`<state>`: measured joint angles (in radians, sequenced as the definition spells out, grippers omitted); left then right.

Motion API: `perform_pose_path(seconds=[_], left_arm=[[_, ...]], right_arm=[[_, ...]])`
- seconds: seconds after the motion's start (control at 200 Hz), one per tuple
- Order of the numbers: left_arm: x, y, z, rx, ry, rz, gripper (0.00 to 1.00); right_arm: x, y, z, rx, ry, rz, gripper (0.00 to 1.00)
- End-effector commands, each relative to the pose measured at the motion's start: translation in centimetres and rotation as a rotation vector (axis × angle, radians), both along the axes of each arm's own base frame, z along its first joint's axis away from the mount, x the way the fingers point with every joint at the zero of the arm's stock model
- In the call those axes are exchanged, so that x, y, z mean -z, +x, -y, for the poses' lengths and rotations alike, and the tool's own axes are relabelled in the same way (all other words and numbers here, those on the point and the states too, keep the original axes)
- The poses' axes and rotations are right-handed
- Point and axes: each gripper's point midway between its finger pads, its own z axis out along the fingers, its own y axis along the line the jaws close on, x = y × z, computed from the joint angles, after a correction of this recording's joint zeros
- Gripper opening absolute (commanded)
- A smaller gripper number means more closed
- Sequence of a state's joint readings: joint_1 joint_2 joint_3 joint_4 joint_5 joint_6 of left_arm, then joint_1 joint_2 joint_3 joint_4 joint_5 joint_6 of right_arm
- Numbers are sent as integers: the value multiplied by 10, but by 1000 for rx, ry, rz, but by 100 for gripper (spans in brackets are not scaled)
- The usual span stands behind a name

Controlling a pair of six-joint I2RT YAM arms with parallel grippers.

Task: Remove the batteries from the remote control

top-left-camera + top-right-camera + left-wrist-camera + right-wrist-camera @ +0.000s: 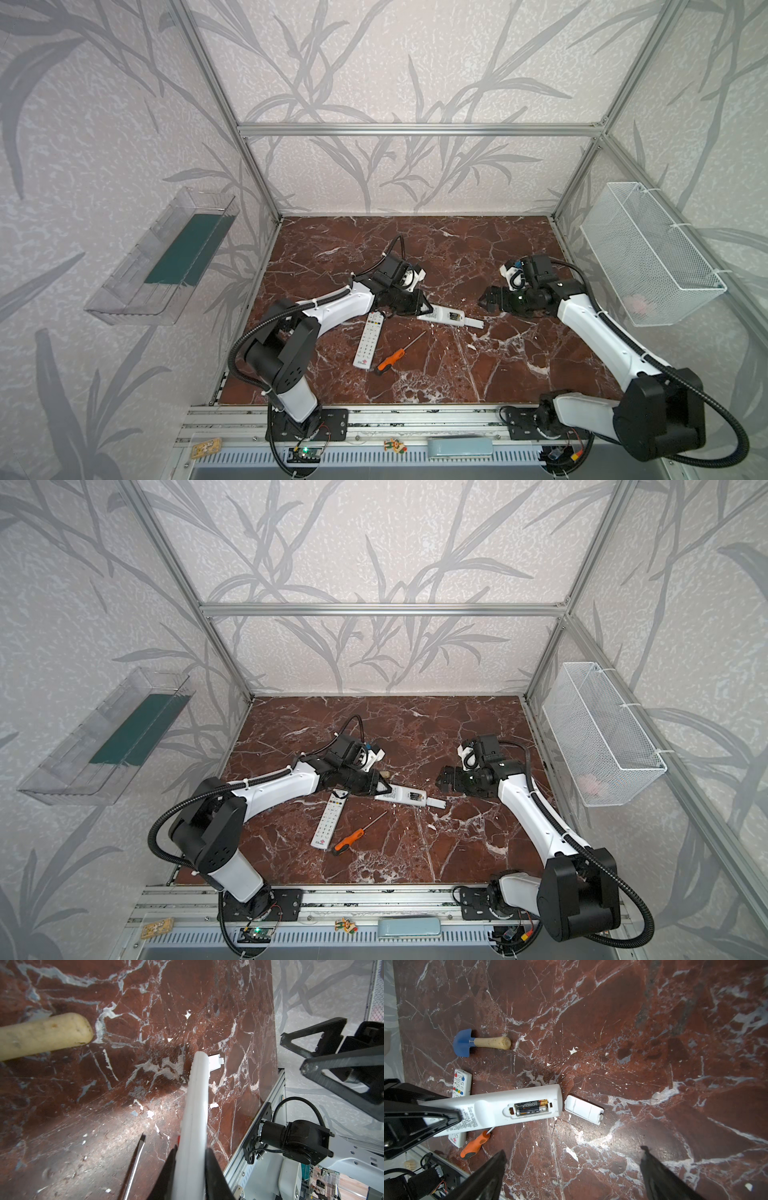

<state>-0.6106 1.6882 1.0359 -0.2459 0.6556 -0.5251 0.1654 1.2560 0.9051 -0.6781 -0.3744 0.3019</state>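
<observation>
Two dark cylindrical batteries [532, 1108] sit in the open compartment of the long white plastic remote [483, 1110], beyond the left gripper [191, 1155] clamping it. The right gripper [573, 1151] gapes empty nearby.

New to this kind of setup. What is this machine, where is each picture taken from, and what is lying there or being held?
It is a table robot with two arms, each ending in a two-fingered gripper. Two pictures look down on the whole scene from overhead. The other two come from cameras on the arms' wrists. The left gripper is shut on one end of a white remote, which is turned back up with its compartment open and two batteries inside. Its cover lies on the marble table just past the remote's other end. The right gripper is open and holds nothing. Also there: a second remote, an orange screwdriver and a small blue shovel.
</observation>
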Motion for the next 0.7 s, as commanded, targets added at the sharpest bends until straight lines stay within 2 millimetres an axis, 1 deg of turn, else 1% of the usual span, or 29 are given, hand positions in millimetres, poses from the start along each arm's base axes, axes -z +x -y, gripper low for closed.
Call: perform_pose_path(seconds=[0.0,0.145,0.34,0.46,0.695], left_arm=[[71,-24,-51,-71,263,-156,23],[80,-20,-60,-92,254,-173,26],[90,-11,-71,-112,253,-187,28],[98,-6,-81,-128,273,-197,29],[104,3,-93,-154,293,-197,31]], right_arm=[[-9,2,-8,-24,48,19,99],[-9,3,-12,-28,71,24,99],[-4,3,-13,-28,77,6,99],[-2,4,-15,-27,83,2,99],[0,4,-16,-29,81,-5,99]])
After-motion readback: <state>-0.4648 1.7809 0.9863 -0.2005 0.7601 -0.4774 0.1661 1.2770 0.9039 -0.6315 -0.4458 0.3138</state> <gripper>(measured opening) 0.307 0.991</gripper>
